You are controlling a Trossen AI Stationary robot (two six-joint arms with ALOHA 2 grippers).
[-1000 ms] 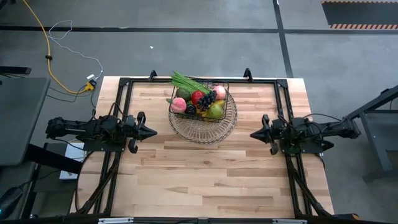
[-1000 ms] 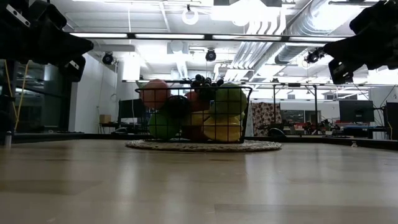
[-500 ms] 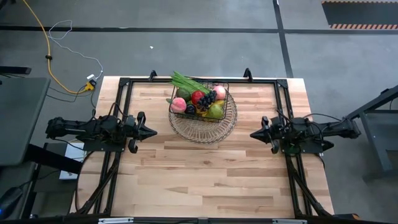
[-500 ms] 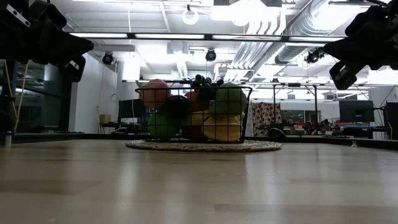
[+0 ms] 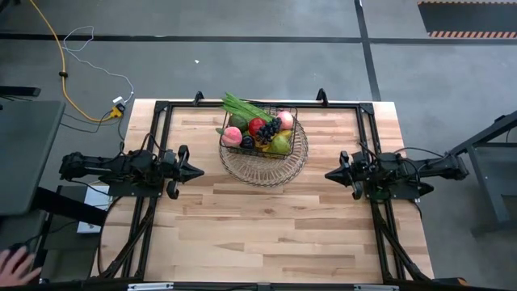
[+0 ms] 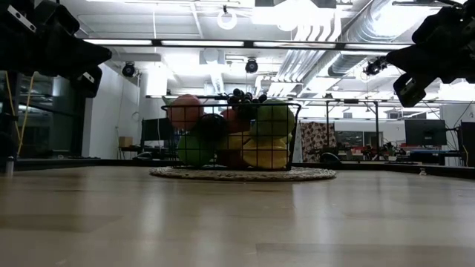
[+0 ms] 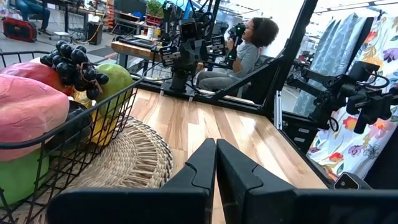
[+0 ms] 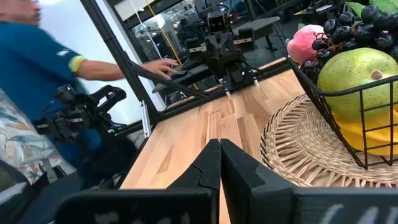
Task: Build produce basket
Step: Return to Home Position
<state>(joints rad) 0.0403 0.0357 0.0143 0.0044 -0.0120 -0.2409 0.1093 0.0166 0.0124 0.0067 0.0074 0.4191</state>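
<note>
Dark wire basket (image 5: 296, 113), rectangular, open mesh: stands on a pale round woven tray (image 5: 266, 171) at the far middle of the wooden table (image 5: 266, 234).

Contents, piled above the rim:
- pink peach (image 5: 232, 137) at the left-arm end
- second peach (image 5: 285, 120) at the far right corner
- red apple (image 5: 256, 125) near the centre
- dark grapes (image 5: 267, 129) on top, just beside the apple
- large green fruit (image 5: 280, 144) at the right-arm end (pear or mango, cannot tell which)
- green leafy bunch (image 5: 241, 105) sticking out over the far left rim
- yellow fruit (image 6: 263, 156) low in the pile, seen through the mesh

Left gripper (image 5: 198, 171): at the table's left edge, raised off the wood, pointing toward the centre, well apart from the basket. Fingers pressed together, nothing between them.

Right gripper (image 5: 329, 174): mirror position at the right edge, fingers likewise pressed together and empty.

Beyond the table:
- seated person (image 7: 245, 46), left wrist view
- person in a blue top (image 8: 37, 62), right wrist view
- hand (image 5: 12, 263) at the high view's lower left corner
</note>
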